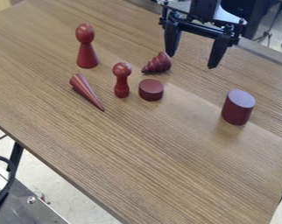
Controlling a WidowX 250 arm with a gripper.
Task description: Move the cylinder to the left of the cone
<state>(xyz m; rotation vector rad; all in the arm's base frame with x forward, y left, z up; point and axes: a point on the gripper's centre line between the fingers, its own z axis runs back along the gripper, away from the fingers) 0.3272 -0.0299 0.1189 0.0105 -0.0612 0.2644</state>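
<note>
While the gripper (191,61) hangs over the table (149,153), far side, fingers spread apart, the dark-red cylinder (238,108) stands upright at right | slim cone (86,91) lies left | best centre over the cylinder, grip its sides squarely, lift straight before crossing

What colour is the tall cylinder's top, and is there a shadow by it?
In the camera view, the tall cylinder's flat top looks dark red, much like its sides; the soft dark smudge on the table in front of it could be shadow or reflection, I can't tell which.
</note>
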